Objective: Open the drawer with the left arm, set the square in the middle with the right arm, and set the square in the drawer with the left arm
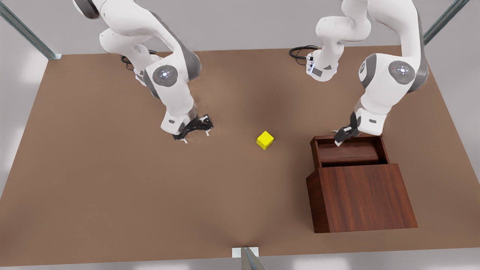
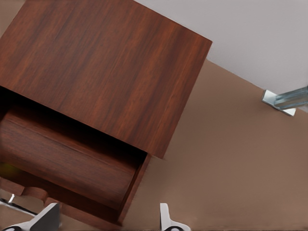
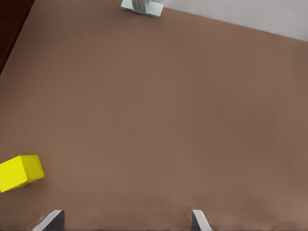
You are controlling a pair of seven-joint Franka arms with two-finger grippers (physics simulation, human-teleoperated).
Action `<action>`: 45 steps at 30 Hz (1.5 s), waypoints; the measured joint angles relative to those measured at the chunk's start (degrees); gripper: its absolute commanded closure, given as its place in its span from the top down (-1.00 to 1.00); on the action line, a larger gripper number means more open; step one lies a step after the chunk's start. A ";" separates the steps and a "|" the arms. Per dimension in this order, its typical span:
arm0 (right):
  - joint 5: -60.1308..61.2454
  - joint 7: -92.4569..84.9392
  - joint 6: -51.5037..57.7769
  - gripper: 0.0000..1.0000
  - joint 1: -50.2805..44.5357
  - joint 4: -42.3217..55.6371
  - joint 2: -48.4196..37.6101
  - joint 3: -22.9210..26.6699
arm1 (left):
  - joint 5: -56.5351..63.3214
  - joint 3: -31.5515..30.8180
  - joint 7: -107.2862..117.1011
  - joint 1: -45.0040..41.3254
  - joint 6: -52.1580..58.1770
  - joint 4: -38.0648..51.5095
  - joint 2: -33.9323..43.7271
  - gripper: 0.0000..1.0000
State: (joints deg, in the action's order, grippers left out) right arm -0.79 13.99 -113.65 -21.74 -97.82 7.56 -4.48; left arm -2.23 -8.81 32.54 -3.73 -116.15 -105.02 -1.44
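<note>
**Drawer pulled out, yellow square alone on the counter**

Drawer (image 1: 350, 152) stands pulled out from the top rear of the wedge-shaped cabinet (image 1: 365, 197) in the lower right of the front view, its tray bare and dark inside. The left gripper (image 1: 343, 135) hangs at the drawer's far rim, at the upper left corner of the tray as the front view shows it — its fingers are spread apart and hold nothing. In the left wrist view the pale fingertips (image 2: 166, 219) frame the drawer's edge (image 2: 72, 159), with a sliver of the silver handle (image 2: 17, 206) at the lower left of that frame.

The square (image 1: 265, 140) sits by itself on the brown counter (image 1: 150, 195), near the centre of the front view, between the two arms and well apart from the cabinet. The right gripper (image 1: 195, 129) is low over the counter left of the square, near it but not touching; its fingers are open and empty. In the right wrist view the square (image 3: 20, 172) lies at the lower left edge, beside one fingertip (image 3: 52, 220).
</note>
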 measured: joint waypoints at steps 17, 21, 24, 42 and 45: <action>0.09 -19.53 15.84 1.00 19.22 12.02 0.83 10.42 | 2.14 -5.77 -35.95 -22.49 -8.67 -0.52 -18.99 1.00; -0.15 -19.53 15.40 1.00 19.35 12.56 1.81 10.46 | 4.83 -4.70 -37.60 -22.43 -16.25 -7.68 -19.26 1.00; 0.00 -19.49 15.30 1.00 19.87 12.80 1.84 10.55 | 5.59 -4.64 -37.63 -22.55 -20.86 -10.21 -20.63 1.00; -0.09 -19.53 15.22 1.00 21.01 14.06 4.13 10.98 | 11.87 -4.55 -30.61 -22.90 -23.91 -9.33 -27.88 1.00; -0.57 -19.62 15.21 1.00 21.05 15.45 5.25 10.98 | 13.32 -4.55 -30.61 -22.91 -24.96 -9.33 -28.62 1.00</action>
State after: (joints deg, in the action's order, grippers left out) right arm -1.36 -5.62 -98.44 -0.69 -82.36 12.82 6.50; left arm 11.09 -13.36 1.93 -26.63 -141.11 -114.35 -30.06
